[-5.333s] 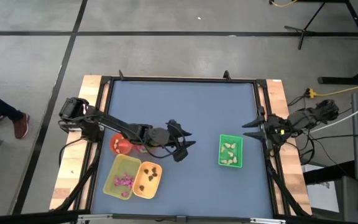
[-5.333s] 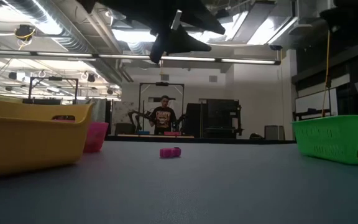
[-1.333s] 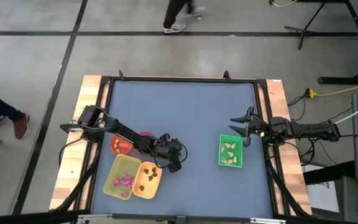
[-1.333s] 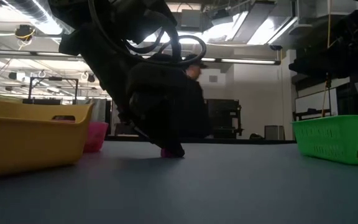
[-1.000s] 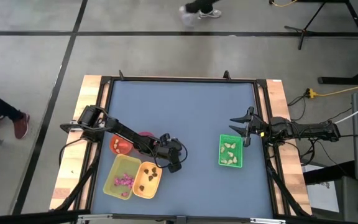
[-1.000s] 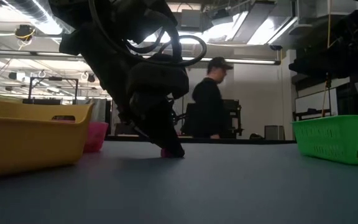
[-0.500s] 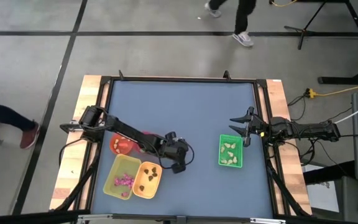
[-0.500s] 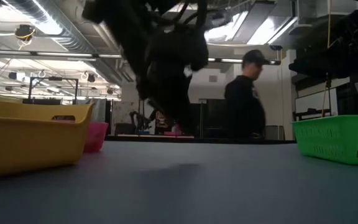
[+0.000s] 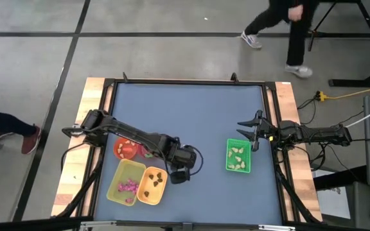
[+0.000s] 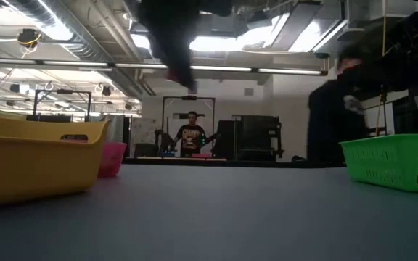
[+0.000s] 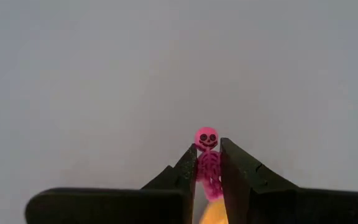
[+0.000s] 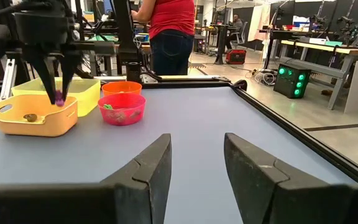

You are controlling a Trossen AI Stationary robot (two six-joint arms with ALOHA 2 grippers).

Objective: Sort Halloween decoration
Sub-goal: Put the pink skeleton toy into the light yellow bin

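Note:
A magenta skeleton trinket [image 11: 207, 155] of the Halloween decoration sits between the fingers of my left gripper [image 9: 177, 174], which is shut on it and raised beside the right end of the orange-yellow tray [image 9: 151, 184]. That tray holds dark brown trinkets. The yellow-green tray [image 9: 127, 181] holds magenta ones, and the green tray [image 9: 238, 156] holds cream ones. My right gripper [image 12: 196, 149] waits open at the table's right edge, beside the green tray. My left gripper pinches the skeleton's ribbed body [image 11: 208, 167] between its two fingers. The round head [image 11: 206, 137] sticks out past the fingertips. The fingers [image 12: 55, 87] point down from above. The trinket [image 12: 59, 98] hangs clear of the table, by the orange-yellow tray's rim.
An orange bowl [image 9: 124, 149] and a pink bowl [image 12: 122, 107] stand behind the two left trays, partly under my left arm. A person [image 9: 288, 25] walks past the table's far right corner. Bare blue table [image 9: 198, 115] lies in the middle and far half.
My left gripper, down on the table with its fingers shut on the magenta trinket a second ago, has risen and carried the trinket clear of the table, drifting a little toward the near edge. A person has walked from left to right behind the table.

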